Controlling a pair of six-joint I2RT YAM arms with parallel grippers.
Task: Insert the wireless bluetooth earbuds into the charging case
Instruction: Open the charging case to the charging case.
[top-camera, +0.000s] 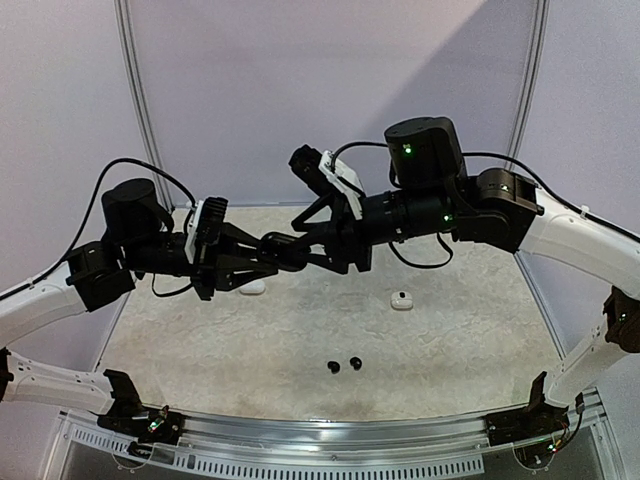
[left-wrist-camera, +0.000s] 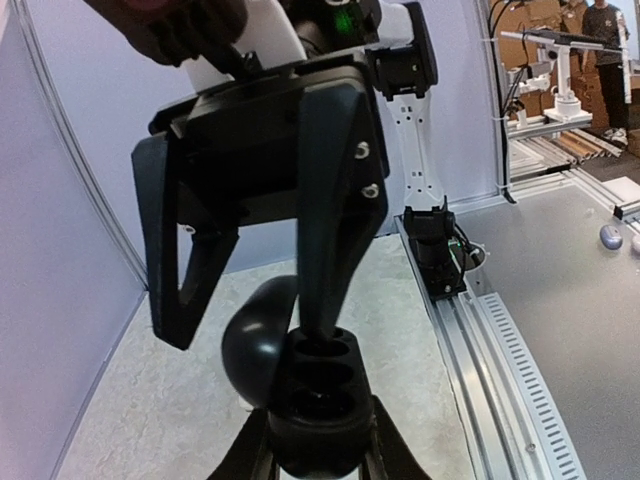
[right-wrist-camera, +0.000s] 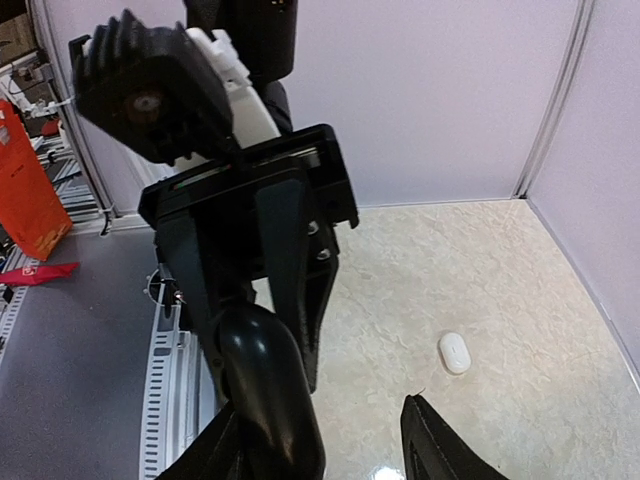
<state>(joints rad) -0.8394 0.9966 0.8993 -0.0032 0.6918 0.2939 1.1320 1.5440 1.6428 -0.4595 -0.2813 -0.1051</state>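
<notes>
My left gripper (top-camera: 258, 262) (left-wrist-camera: 318, 452) is held up above the table, shut on a black charging case (left-wrist-camera: 320, 395). The case's glossy lid (left-wrist-camera: 255, 340) (right-wrist-camera: 268, 385) is swung open, and its dark sockets (left-wrist-camera: 325, 385) face up. My right gripper (top-camera: 290, 245) (right-wrist-camera: 330, 452) meets it from the other side and is open. One of the right gripper's fingers (left-wrist-camera: 328, 250) rests on the case's far end, while the other stands apart beside the lid. Two round black earbuds (top-camera: 343, 365) lie on the table near the front.
A small white case (top-camera: 402, 300) (right-wrist-camera: 454, 352) lies on the mat right of centre. Another white piece (top-camera: 252, 287) shows under the left gripper. White booth walls (top-camera: 330, 90) close the back and sides, and a metal rail (left-wrist-camera: 500, 360) runs along the near edge.
</notes>
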